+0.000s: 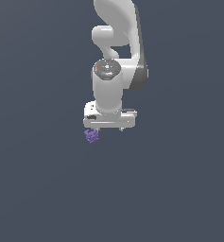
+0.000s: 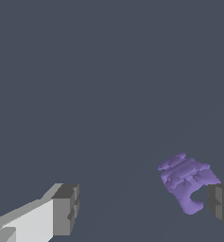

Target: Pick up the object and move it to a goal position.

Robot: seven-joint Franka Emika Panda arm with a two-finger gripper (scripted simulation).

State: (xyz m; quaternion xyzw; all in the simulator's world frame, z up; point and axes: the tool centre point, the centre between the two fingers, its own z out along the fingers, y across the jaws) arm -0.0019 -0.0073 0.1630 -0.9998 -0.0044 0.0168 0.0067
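Observation:
The object (image 1: pixel 91 136) is a tiny purple lumpy item lying on the dark grey floor, just under the end of the white hand that is on the exterior view's left. In the wrist view the object (image 2: pixel 184 182) lies close against one dark fingertip (image 2: pixel 221 202), while the other fingertip (image 2: pixel 65 208) stands far from it. My gripper (image 1: pixel 108 128) is open and points straight down, low over the floor. It also shows in the wrist view (image 2: pixel 144 208), with the jaws wide apart and holding nothing. The object sits off-centre, at the edge of the gap.
The white arm (image 1: pixel 114 52) rises behind the hand. Only the plain dark grey floor (image 1: pixel 179 189) surrounds it; no other objects or goal marker show.

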